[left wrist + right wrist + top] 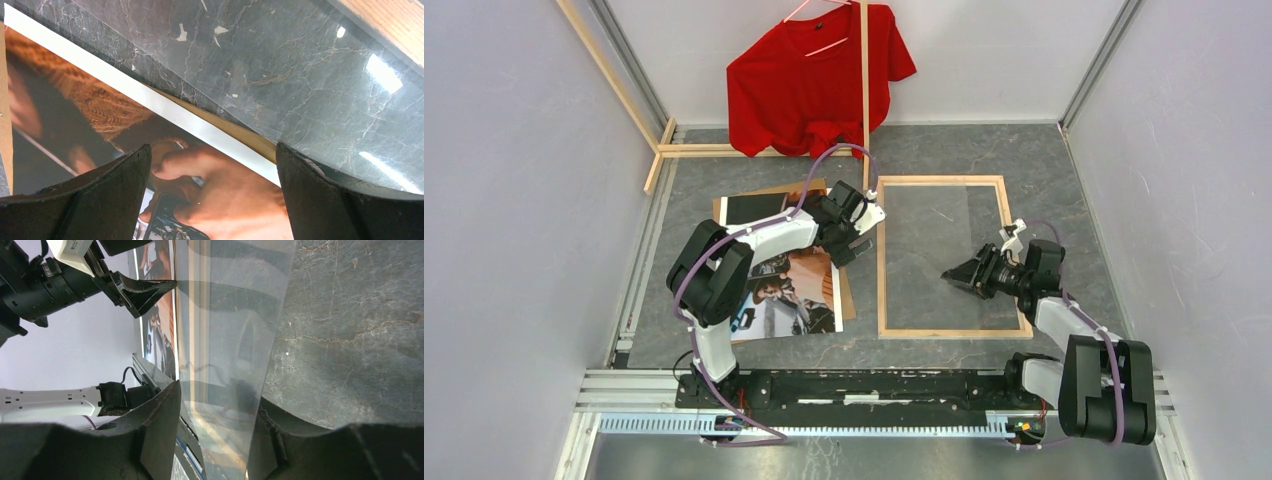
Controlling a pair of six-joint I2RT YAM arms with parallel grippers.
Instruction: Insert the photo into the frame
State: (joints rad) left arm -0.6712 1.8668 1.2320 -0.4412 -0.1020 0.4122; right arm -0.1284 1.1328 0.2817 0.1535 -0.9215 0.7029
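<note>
Left pincer [864, 232], spread wide and empty, is hovering over the edge of the photo [789, 290] on the bench [1064, 200] beside the frame [882, 260], presumably to grasp it, while right pincer [954, 275], jaws parted, is straddling the clear pane [230, 340].

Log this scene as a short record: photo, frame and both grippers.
photo: face up on brown cardboard, left of the frame, not yet inside
frame: flat on the table, wood face up, clear sheet in its opening
left gripper: open, over the photo's right edge
right gripper: open, clear sheet between its fingers
background: red shirt hanging at the back
</note>
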